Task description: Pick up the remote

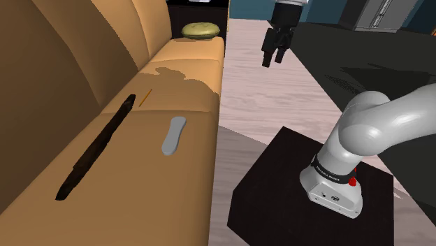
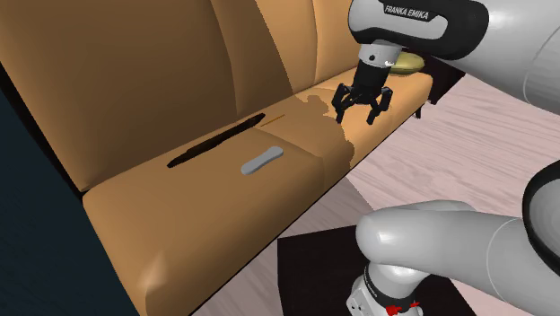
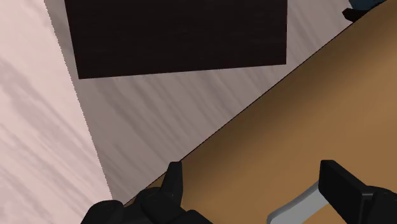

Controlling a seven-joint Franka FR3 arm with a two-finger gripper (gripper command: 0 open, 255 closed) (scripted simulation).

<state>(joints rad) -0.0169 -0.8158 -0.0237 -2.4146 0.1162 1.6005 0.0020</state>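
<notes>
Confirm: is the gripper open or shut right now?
Open. In the wrist view the gripper's fingers stand well apart, clasping nothing; the grey remote lies flat on the sofa seat, not held.

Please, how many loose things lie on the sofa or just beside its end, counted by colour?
Grey: 1, the remote
Orange: 1, a thin stick
Yellowish: 1, a round thing
Dark brown: 1, a long thing
Total: 4

FRANKA EMIKA stands in white letters on a dark band (image 2: 408, 12) of the arm (image 2: 511, 40), at one o'clock in the second exterior view. Marks on its base ring (image 1: 334, 172) are unreadable.
</notes>
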